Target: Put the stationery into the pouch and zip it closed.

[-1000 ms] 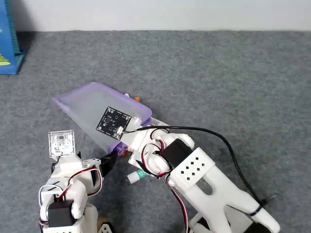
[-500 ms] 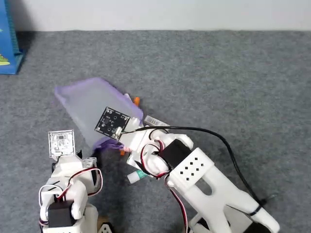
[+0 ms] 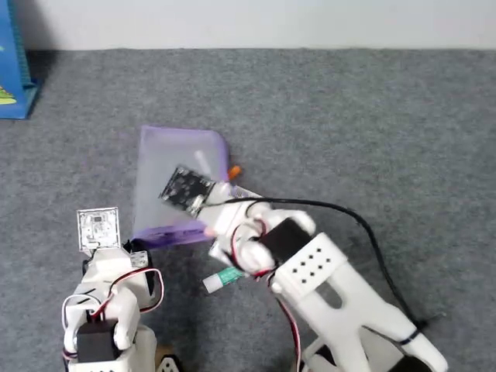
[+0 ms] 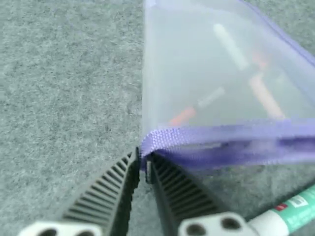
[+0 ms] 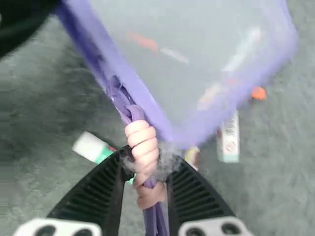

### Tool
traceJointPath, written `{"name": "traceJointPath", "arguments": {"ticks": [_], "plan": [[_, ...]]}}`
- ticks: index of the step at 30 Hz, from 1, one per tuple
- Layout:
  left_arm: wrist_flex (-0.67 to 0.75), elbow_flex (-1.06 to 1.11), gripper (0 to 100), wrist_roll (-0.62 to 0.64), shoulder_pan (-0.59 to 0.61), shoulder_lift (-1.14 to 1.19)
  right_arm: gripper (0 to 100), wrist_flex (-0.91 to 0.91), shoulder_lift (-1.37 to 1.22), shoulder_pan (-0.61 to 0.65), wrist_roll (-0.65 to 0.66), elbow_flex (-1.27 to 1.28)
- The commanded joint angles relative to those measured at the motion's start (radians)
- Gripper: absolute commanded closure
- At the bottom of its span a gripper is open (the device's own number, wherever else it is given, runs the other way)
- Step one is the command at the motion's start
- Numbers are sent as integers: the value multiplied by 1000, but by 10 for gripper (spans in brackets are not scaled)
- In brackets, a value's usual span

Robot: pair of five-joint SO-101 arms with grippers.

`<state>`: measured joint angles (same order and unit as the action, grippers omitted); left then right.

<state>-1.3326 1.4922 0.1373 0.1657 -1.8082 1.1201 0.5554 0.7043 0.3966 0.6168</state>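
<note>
The translucent purple pouch [image 3: 167, 167] lies on the grey carpet with several pens inside, among them a white one [image 4: 231, 46] and an orange one [image 4: 263, 96]. My left gripper [image 4: 143, 164] is shut on the corner of the pouch's purple zipper band [image 4: 162, 142], at the pouch's near left corner in the high view [image 3: 138, 249]. My right gripper [image 5: 144, 169] is shut on the pink zipper pull [image 5: 142, 145] at the pouch's near edge [image 3: 209, 229]. A green-and-white stick [image 3: 223, 277] lies outside the pouch, just beneath the right arm.
An orange-tipped item [image 3: 235, 170] and a white labelled item [image 5: 229, 137] lie on the carpet beside the pouch's right edge. A blue box [image 3: 14, 70] stands at the far left by the wall. Open carpet stretches to the right and back.
The pouch has swung round, its far end moving right, from lying diagonally to pointing straight away from the arms. The right gripper shifted slightly with the zipper pull.
</note>
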Motion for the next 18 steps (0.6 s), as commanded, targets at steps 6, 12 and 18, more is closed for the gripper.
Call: {"name": "traceJointPath", "arguments": {"ticks": [6, 12, 18], "plan": [[28, -41, 990, 71, 6, -12, 991, 7, 139, -225, 97, 26], [28, -41, 991, 72, 6, -12, 991, 36, 325, -308, 144, 95], [43, -41, 987, 68, -20, -12, 991, 94, 429, -203, 141, 126]]}}
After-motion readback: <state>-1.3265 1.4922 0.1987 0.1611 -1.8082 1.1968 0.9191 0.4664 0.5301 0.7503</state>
